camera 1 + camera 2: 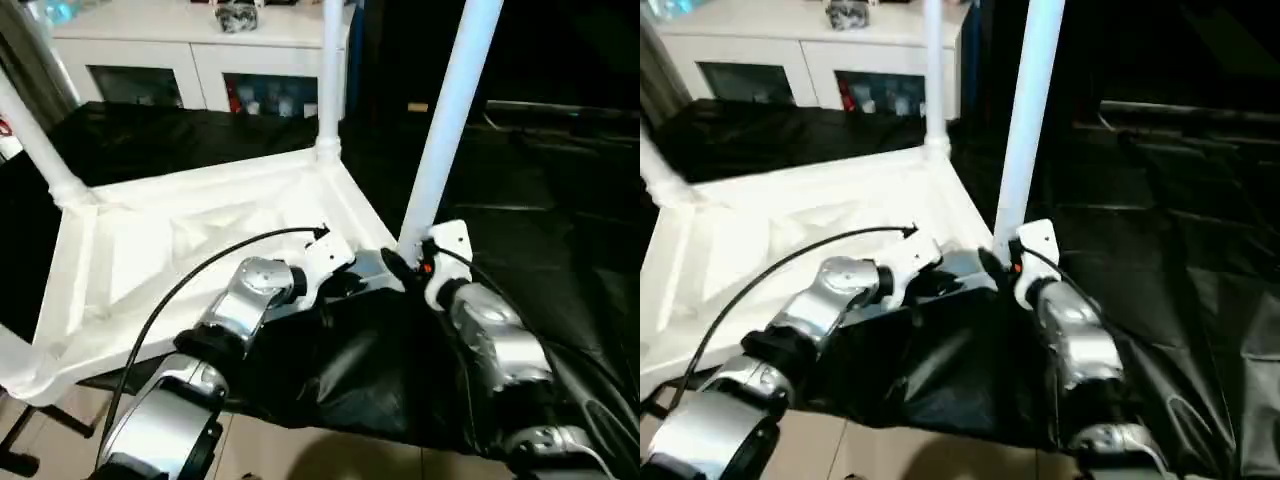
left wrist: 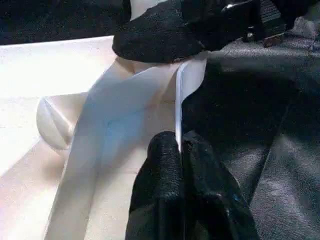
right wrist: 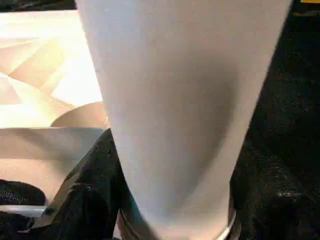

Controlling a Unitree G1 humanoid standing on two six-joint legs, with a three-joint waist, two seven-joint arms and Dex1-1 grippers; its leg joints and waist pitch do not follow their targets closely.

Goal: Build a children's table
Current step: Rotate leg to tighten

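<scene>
With the white plastic rectangular tabletop point(image 1: 200, 250) upside down on the black sheet point(image 1: 560, 280), three tapered white legs point(image 1: 330, 70) stand socketed. The left gripper point(image 2: 178, 150) pinches the rim; the right gripper point(image 1: 415, 262) clasps the fourth leg point(image 1: 450, 110) beside it, apparently unseated.

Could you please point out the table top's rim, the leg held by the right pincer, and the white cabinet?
table top's rim point(image 2: 186, 82), left wrist view, thin edge.
leg point(image 1: 445, 130), left eye view, mid-shaft.
white cabinet point(image 1: 190, 45), left eye view, front edge.
</scene>
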